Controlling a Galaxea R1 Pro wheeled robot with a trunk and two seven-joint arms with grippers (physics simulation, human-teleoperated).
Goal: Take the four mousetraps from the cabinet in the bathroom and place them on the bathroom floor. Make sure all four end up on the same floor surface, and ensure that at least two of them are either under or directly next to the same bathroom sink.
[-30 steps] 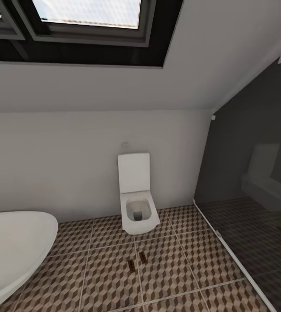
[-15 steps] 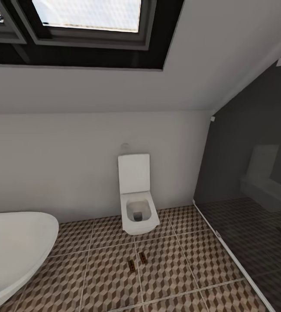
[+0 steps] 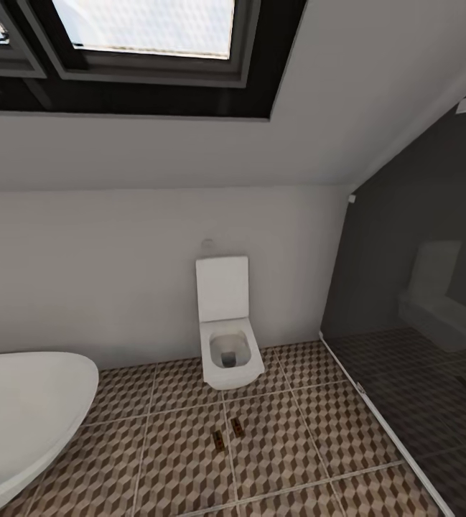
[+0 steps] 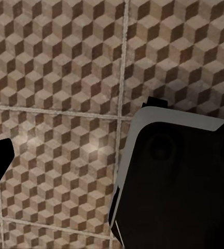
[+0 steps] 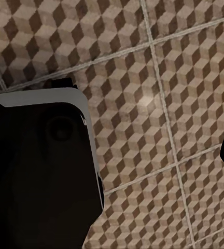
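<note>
Two mousetraps (image 3: 227,434) lie side by side on bathroom floor (image 3: 175,459) at my 12 o'clock, just before toilet (image 3: 225,327), long axes running 12-to-6, neither arm nearer. My grippers' opening: cannot tell; wrist cameras show nothing held.

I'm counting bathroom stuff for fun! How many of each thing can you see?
Mousetraps on the floor: 2
Toilet: 1
Bathtub: 1
Window: 1
Glass shower enclosure: 1
Total: 6
</note>
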